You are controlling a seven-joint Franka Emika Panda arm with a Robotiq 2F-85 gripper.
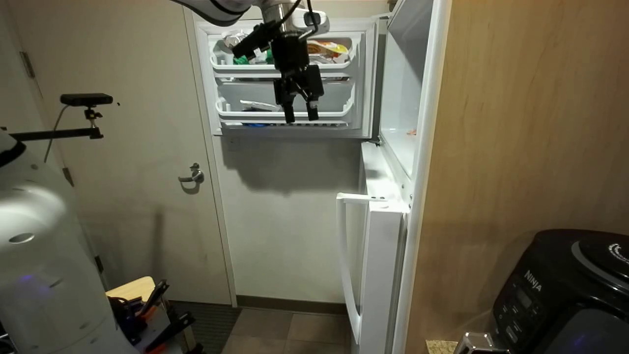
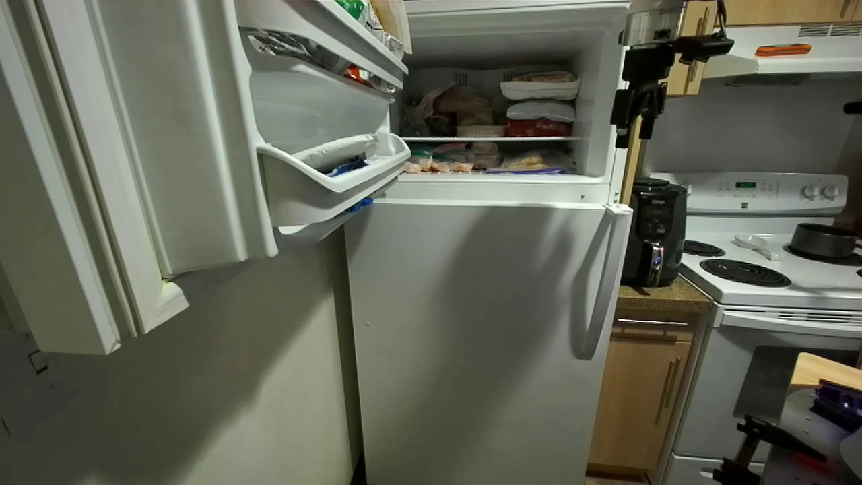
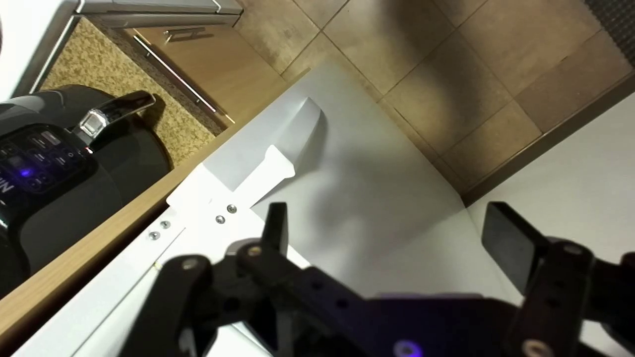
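Fingers (image 3: 511,248) spread wide, pointing down, holding nothing. In an exterior view they hang at upper right, near the right edge of the freezer (image 2: 599,101); its cavity sits upper middle, the freezer door (image 2: 182,135) swung wide at left. Depth is hard to judge there, so can't say how near that edge is.

Risks, as I judge: a sideways move could knock the wrist (image 2: 643,30) on the edge; a straight drop could catch the handle (image 2: 607,283), just left of centre in the wrist view. Bags (image 2: 528,162) at the freezer's mouth look limp, likely to slide if nudged.

Materials: freezer door moulded white plastic, scooped bins (image 2: 316,199). Fridge door (image 2: 471,337) below, flat and smooth; handle long, gently bowed. Fryer (image 3: 129,163) black, rounded, glossy, on speckled counter (image 3: 114,54), left of the wrist view.
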